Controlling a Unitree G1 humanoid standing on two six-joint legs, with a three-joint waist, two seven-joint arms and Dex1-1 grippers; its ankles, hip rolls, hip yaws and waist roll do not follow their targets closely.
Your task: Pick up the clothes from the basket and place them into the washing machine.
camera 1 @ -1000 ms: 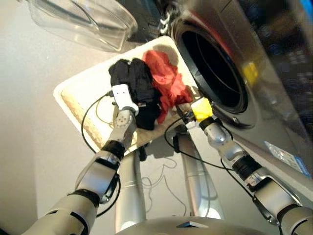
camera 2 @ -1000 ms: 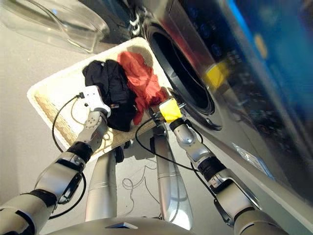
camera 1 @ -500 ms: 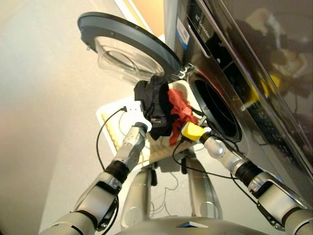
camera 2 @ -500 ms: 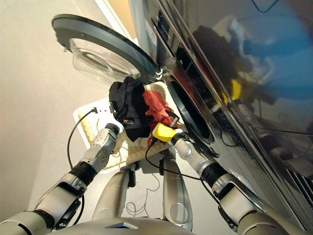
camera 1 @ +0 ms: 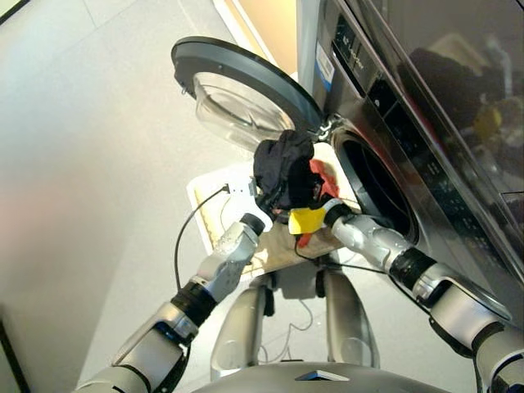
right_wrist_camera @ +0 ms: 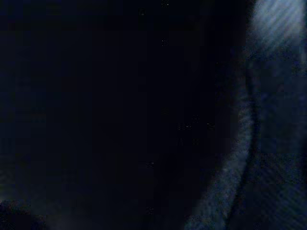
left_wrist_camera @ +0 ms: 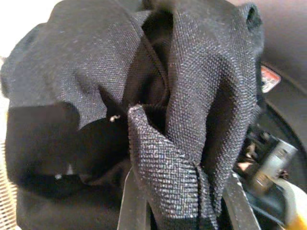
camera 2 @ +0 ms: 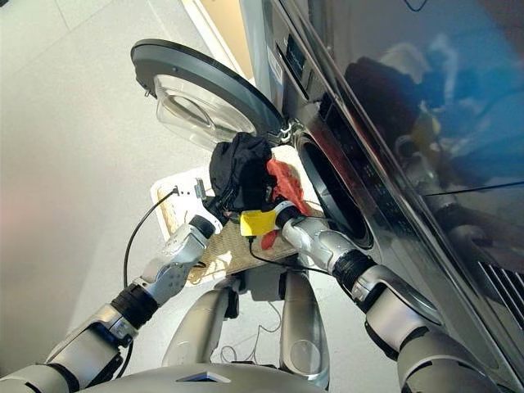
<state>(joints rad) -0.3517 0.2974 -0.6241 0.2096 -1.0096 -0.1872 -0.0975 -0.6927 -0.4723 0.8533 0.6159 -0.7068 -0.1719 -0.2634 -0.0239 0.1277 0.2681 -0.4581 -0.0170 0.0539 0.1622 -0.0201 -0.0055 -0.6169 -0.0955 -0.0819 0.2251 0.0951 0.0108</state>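
A bundle of cloth hangs in the air in front of the washing machine's [camera 1: 458, 164] drum hole [camera 1: 372, 192]. It is a black garment [camera 1: 282, 164], with my left gripper [camera 1: 260, 205] shut on it from below; the cloth [left_wrist_camera: 144, 96] fills the left wrist view. A coral red garment [camera 1: 321, 182] lies in the basket on the drum side, below my right gripper [camera 1: 315, 214]. Dark cloth [right_wrist_camera: 144, 115] covers the right wrist view. The cream basket [camera 1: 206, 201] lies on the floor under both arms, mostly hidden.
The porthole door [camera 1: 246, 86] stands swung open to the left of the drum hole, just above and behind the bundle. Black cables [camera 1: 184, 246] loop off both wrists. Grey floor [camera 1: 90, 180] spreads to the left of the basket.
Both arms rose with the black garment, from lying in the basket to hanging level with the drum hole. The camera tilted up, bringing the door into view.
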